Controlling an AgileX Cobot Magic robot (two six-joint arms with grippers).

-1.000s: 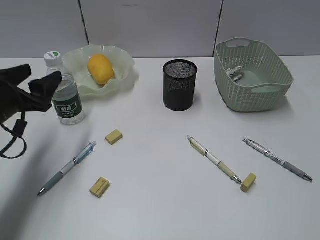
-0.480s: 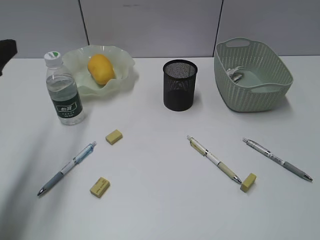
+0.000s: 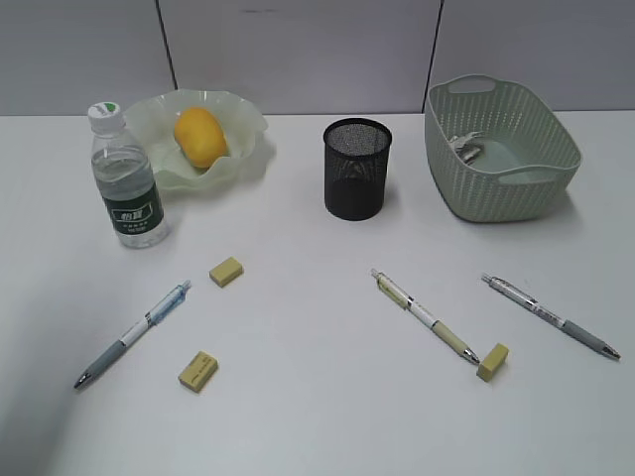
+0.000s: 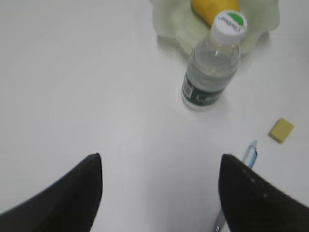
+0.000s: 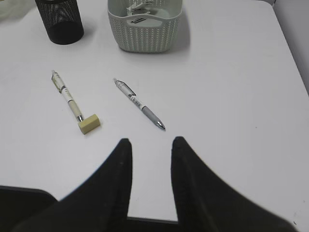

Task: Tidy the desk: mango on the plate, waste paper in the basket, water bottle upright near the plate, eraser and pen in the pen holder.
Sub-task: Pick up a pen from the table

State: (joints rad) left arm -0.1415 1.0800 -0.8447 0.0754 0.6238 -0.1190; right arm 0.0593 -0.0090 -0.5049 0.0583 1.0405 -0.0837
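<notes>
The mango [image 3: 200, 137] lies in the wavy-rimmed plate [image 3: 248, 139]. The water bottle [image 3: 127, 183] stands upright beside it. The waste paper [image 3: 466, 147] lies in the basket [image 3: 501, 149]. The pen holder [image 3: 357, 169] stands at mid-back. Three erasers [image 3: 226, 271] [image 3: 198, 370] [image 3: 493, 361] and three pens [image 3: 134, 332] [image 3: 425, 315] [image 3: 551, 315] lie on the desk [image 3: 308, 397]. My left gripper [image 4: 159, 162] is wide open and empty, above the desk short of the bottle [image 4: 210, 72]. My right gripper [image 5: 152, 142] is open and empty, near the front edge, short of a pen [image 5: 140, 104]. Neither gripper shows in the exterior view.
In the right wrist view an eraser [image 5: 89, 123] touches the tip of a pen [image 5: 67, 96], with the pen holder [image 5: 60, 19] and basket [image 5: 145, 29] beyond. In the left wrist view an eraser [image 4: 281, 130] and a pen tip [image 4: 250, 153] lie right of the gripper.
My left gripper has drawn back from the water bottle to the left and left the exterior view. The bottle stays upright by the plate. Nothing else has moved.
</notes>
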